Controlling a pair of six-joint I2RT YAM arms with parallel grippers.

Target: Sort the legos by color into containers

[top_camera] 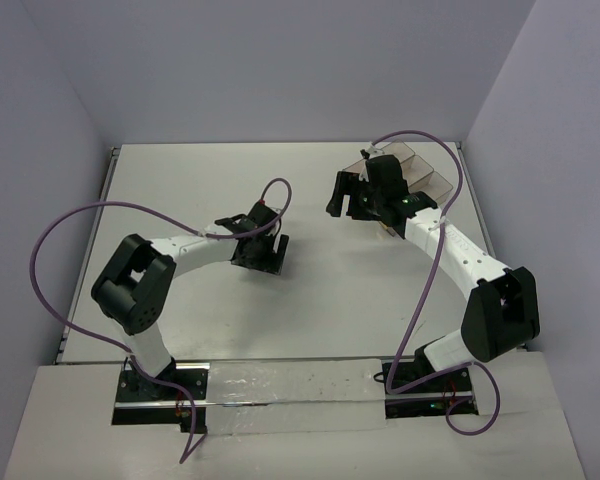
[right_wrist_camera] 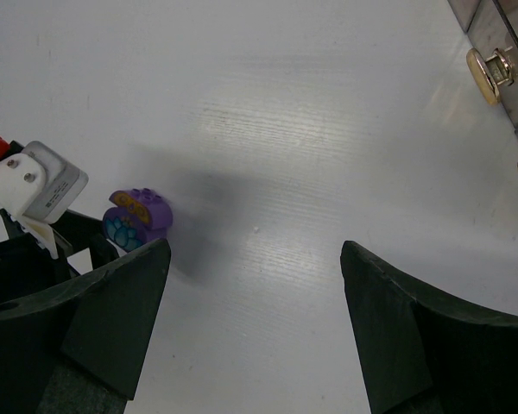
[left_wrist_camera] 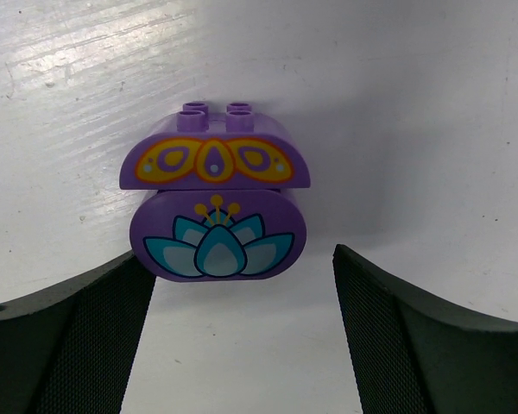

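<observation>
Two purple legos (left_wrist_camera: 214,207), one with a teal lotus and one with an orange butterfly print, lie on the white table. My left gripper (left_wrist_camera: 242,336) is open, low over the table, with the legos just ahead between its fingers (left_wrist_camera: 78,345) and not touching them. In the top view the left gripper (top_camera: 260,252) hides the legos. My right gripper (right_wrist_camera: 255,328) is open and empty above bare table; the legos show at its left. The smoky-grey container (top_camera: 430,175) stands at the back right, partly behind the right gripper (top_camera: 352,195). No red legos are in view.
The container's corner with gold clasps (right_wrist_camera: 488,65) shows at the top right of the right wrist view. The left arm's wrist (right_wrist_camera: 26,185) is close to the right gripper's left finger. Purple cables loop over both arms.
</observation>
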